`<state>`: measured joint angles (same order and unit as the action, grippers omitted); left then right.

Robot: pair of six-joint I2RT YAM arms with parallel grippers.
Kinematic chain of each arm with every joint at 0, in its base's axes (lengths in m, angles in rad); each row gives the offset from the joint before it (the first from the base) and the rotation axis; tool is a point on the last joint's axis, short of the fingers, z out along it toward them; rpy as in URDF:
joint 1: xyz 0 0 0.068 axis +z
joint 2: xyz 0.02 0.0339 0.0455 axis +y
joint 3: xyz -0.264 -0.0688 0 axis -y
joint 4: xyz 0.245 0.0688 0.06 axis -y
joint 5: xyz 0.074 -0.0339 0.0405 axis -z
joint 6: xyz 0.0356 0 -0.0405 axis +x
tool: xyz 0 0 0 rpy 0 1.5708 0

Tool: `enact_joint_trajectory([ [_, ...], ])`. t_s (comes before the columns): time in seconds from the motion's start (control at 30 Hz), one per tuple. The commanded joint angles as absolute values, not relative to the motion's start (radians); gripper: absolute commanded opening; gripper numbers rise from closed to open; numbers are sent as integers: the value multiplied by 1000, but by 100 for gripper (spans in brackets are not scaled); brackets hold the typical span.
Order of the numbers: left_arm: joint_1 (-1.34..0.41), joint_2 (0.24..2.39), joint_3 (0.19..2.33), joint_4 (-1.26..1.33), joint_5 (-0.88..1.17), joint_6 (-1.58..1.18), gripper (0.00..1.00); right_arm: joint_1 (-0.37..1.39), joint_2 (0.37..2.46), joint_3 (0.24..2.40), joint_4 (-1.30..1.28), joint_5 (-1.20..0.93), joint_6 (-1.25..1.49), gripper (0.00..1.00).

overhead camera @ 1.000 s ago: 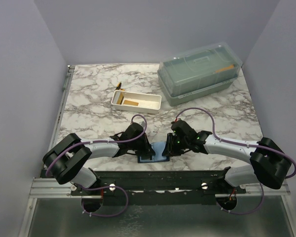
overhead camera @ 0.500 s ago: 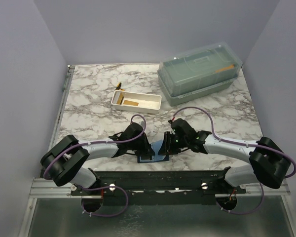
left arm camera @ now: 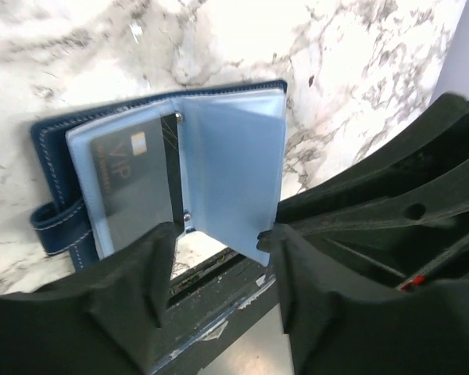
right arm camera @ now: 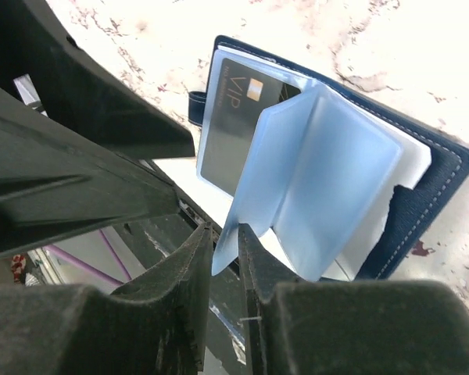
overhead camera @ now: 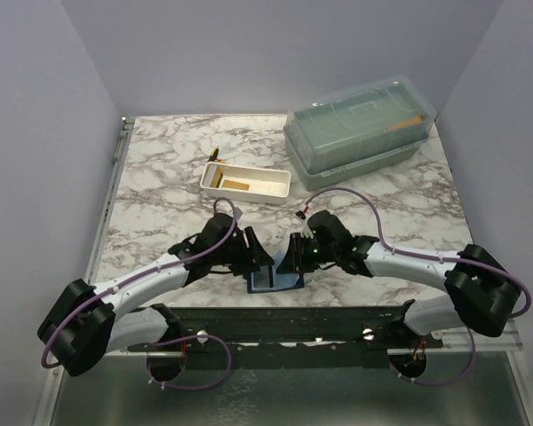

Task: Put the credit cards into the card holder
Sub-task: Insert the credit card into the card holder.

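— Since the white tray (overhead camera: 245, 196) is easy to spot on the tabletop (overhead camera: 160, 209), where does the card holder (overhead camera: 274, 282) sit from it?

— Well apart from the tray, on its near side, toward the arm bases. It lies open, navy cover down, with a pale-blue leaf (right arm camera: 328, 180) standing up from the spine.

— And the cards?

— A dark card (left arm camera: 133, 187) is inside the clear pocket on one side of the holder. A tan card (overhead camera: 237, 185) lies flat in the tray, and another (overhead camera: 213, 177) stands at the tray's left end.

— What is the right tool (right arm camera: 223, 234) doing?

— Its fingers (right arm camera: 254, 266) are nearly together, pinching the free corner of that blue leaf and holding it raised.

— The left tool (left arm camera: 219, 234)?

— Its fingers (left arm camera: 137, 273) stand apart, one on each side of the leaf's lower edge. Whether either one touches the leaf, I cannot tell. Both tools are on the tray's near side, facing each other over the holder.

— Anything else near the tray?

— A green lidded box (overhead camera: 360, 133) sits just beside it, to the right and farther back. A small dark and yellow object (overhead camera: 215, 154) lies just behind the tray's left end.
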<state>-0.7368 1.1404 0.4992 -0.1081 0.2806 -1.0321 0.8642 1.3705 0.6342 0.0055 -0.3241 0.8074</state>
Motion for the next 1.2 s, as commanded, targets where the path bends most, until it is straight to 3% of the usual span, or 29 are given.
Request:
enact_joint_trajectory([
  [0.0,-694,1118,562,-144,307,-1030,63,864,1399,615,83,-376,767,22],
  [0.17,-694,1208,628,-117,318,-999,64,864,1419,617,98,-383,771,14],
  [0.27,-695,1241,631,-102,319,-987,53,864,1428,617,102,-387,770,10],
  [0.53,-694,1239,611,-97,294,-975,41,864,1427,608,106,-385,776,7],
  [0.63,-695,1232,604,-97,289,-976,44,864,1430,606,105,-384,776,4],
  [0.8,-694,1212,594,-119,253,-981,60,864,1434,604,107,-383,779,1],
  [0.87,-695,1207,598,-131,238,-980,61,864,1434,604,109,-383,779,0],
  [1.17,-694,1224,601,-152,216,-964,42,864,1440,607,109,-383,781,0],
])
